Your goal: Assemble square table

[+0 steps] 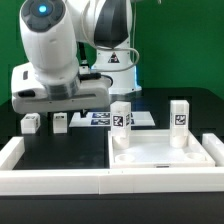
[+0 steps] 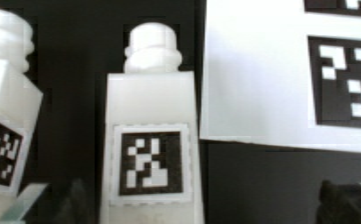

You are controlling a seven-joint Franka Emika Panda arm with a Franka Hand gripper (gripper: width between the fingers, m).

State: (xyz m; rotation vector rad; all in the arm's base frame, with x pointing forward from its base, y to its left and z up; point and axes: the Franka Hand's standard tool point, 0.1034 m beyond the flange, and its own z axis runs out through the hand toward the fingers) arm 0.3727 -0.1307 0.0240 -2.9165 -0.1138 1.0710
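The arm's two-finger gripper [image 2: 195, 203] hung released, jaws spread wide and grasping nothing, above two small white plastic leg posts with black-and-white tags. These lay loose on the black table [image 1: 205, 115], well apart from the large white plastic square slab [image 1: 165, 158], towards the exterior view's left of it. The lying post nearer the slab [image 1: 60, 121] sat in line between the fingertips in the wrist view, though no contact was visible. The lying post farther from the slab [image 1: 30, 123] lay just beside it. The flat white marker board [image 1: 98, 118] lay behind the slab, to the right of these posts. On the slab's far edge stood the left upright post [image 1: 121, 115] and the right upright post [image 1: 180, 113], named by the exterior view's sides. How firmly they were seated could not be told. On this evidence about half the legs were fitted, and two remained to be lifted and mounted at the slab's near corners.
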